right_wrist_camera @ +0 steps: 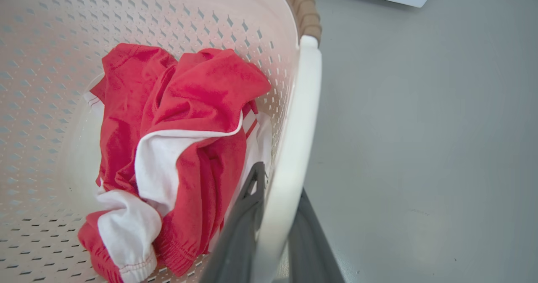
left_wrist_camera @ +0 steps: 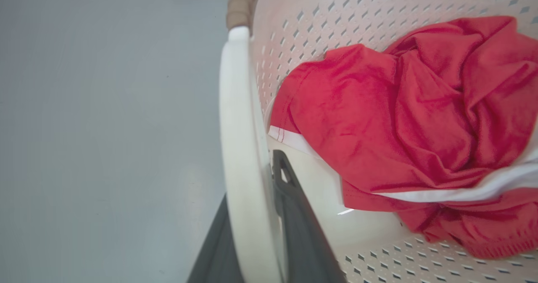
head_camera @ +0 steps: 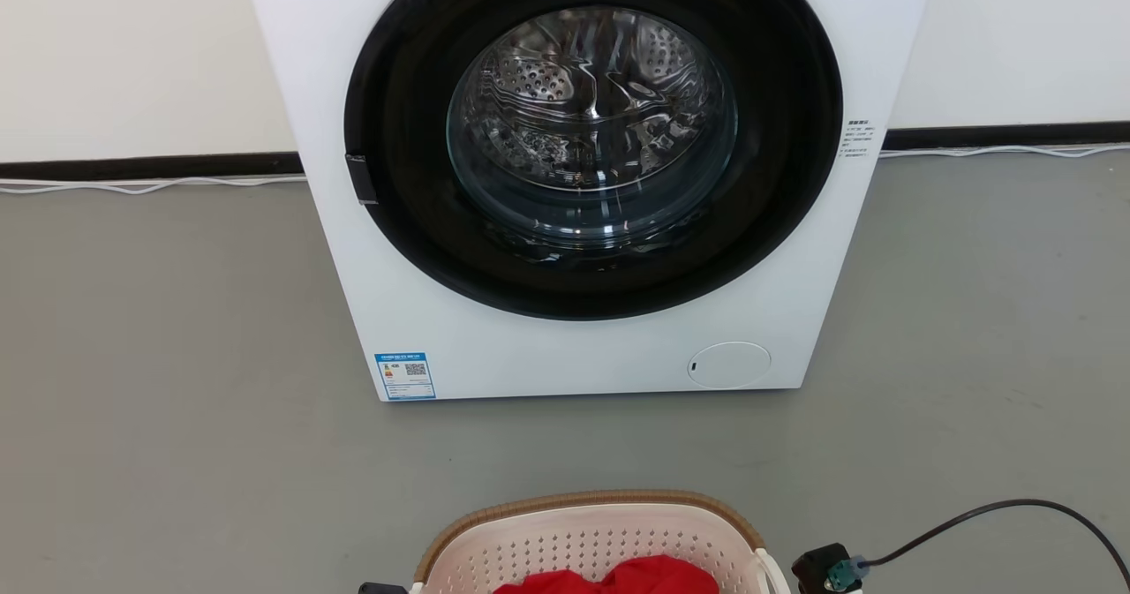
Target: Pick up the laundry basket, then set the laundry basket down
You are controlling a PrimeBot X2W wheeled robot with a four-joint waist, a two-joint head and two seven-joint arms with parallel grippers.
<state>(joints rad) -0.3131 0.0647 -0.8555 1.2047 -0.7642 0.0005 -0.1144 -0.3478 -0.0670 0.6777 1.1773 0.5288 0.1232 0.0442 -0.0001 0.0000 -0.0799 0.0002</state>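
Grasp step looks done. Left pincer (left_wrist_camera: 252, 178) is nipped nearly shut on the basket's (head_camera: 583, 541) left handle (left_wrist_camera: 235, 106), right pincer (right_wrist_camera: 280, 180) likewise on the right handle (right_wrist_camera: 302, 106). Basket is low, facing the washer (head_camera: 583, 356), floor gap between. Lifted or not, can't tell. Next calls for both arms moving level, in sync.

Colours I see
My laundry basket (head_camera: 583, 545) is creamy white with rows of little holes, a brown woven rim (head_camera: 600, 498) and white handles (left_wrist_camera: 241, 148). The cloth (left_wrist_camera: 399, 106) is red with white bands. My fingers (left_wrist_camera: 298, 224) are dark grey. The floor (head_camera: 177, 356) is grey; the washing machine (head_camera: 574, 356) is white with a black ring (head_camera: 406, 223).
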